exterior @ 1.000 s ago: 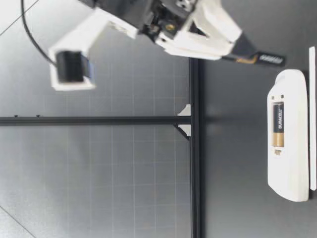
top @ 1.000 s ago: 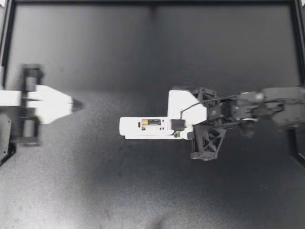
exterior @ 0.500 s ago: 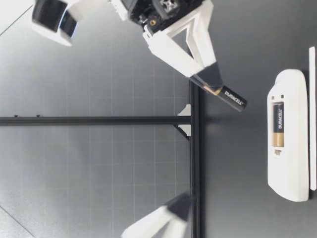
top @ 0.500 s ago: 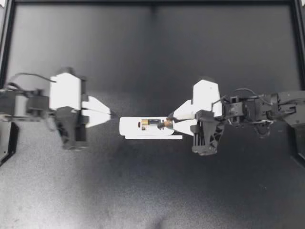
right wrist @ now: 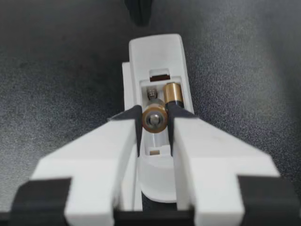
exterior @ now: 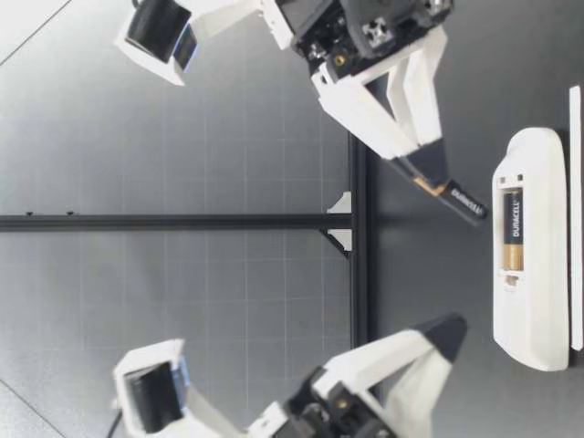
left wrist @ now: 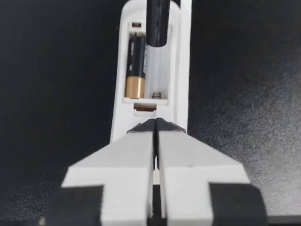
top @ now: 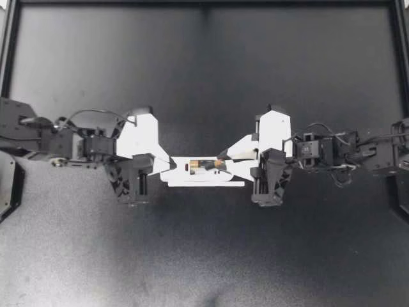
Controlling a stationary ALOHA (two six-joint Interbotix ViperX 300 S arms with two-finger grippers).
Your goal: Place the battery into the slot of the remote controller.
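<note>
Right end effector [top: 222, 161]: fingers clamped from both sides on the battery [exterior: 464, 203], which hangs tilted just above the remote [top: 174, 174], over the empty half of its open slot [left wrist: 158, 70]. A second battery [left wrist: 135, 66] is seated in the other half. Left end effector [top: 170, 164]: fingers pressed together, empty, just above the remote's opposite end. The remote lies flat on the counter [top: 204, 256].

Flat on the dark surface [top: 204, 256], back up: a slim white remote controller [top: 176, 174], battery slot open. In one bay, a seated battery [left wrist: 136, 63], black with a copper end; the bay beside it empty, spring showing. Over that empty bay, tilted: the battery [exterior: 461, 201], same black and copper, copper end pinched in the right end effector [top: 221, 164], black end lowest, just above the slot, not yet in.
</note>
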